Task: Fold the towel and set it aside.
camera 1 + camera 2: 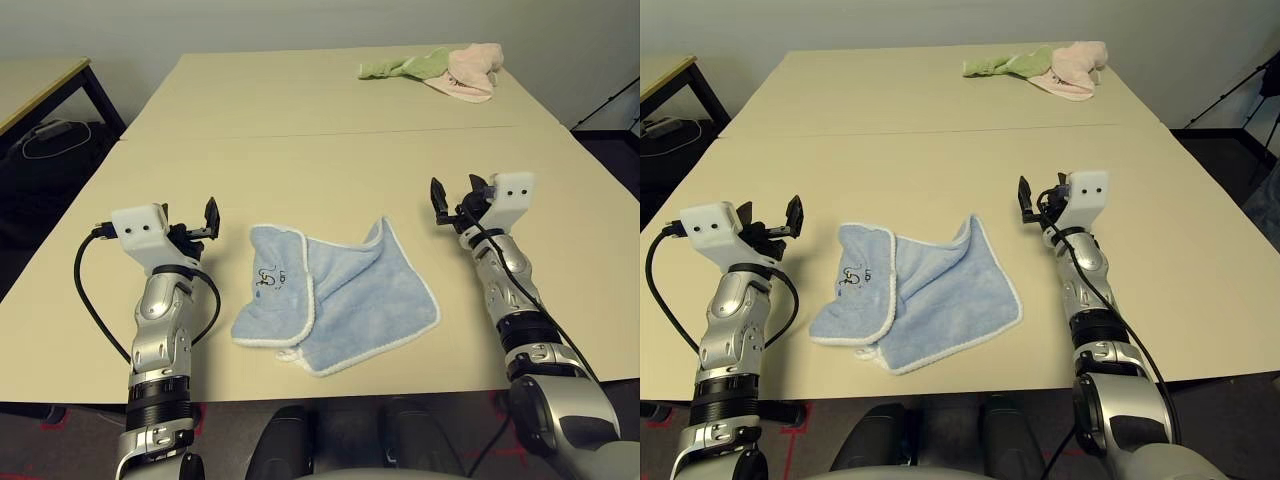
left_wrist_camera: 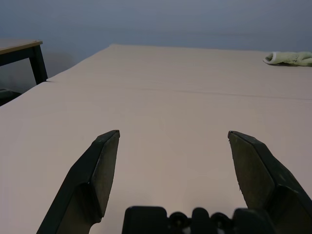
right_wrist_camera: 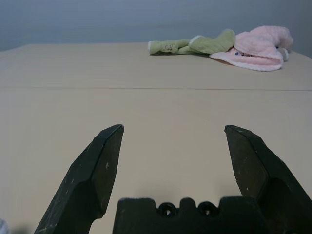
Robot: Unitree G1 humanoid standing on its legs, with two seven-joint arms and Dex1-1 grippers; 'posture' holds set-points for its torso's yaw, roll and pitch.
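Towel (image 1: 335,298) is light blue terry with white stitched edging, lying rumpled and partly folded near the front edge of the bench (image 1: 330,160), between the 2 arms. Its left portion is flapped over onto the rest, showing a small dark embroidered mark (image 1: 272,279) on top; the right portion spreads out as a tilted square with 1 corner pointing away from the robot. At the front, 2 layers overlap and their edging crosses. The mark is too small to read, and the folded flap hides what lies under it. Far back on the bench, well apart from the towel, a green cloth (image 1: 402,67) and a pink cloth (image 1: 468,71) lie bunched and touching; where one ends under the other is unclear. Left gripper (image 1: 203,222) sits just left of the towel, not touching it, forearm rising from the bottom edge, fingers pointing forward roughly level over the bench; jaws spread wide, nothing between them. Right gripper (image 1: 457,200) is to the right of the towel's far corner, clear of it, reaching a bit further forward, same near-level pose; jaws also wide and empty. A black cable (image 1: 92,300) loops off the left wrist.
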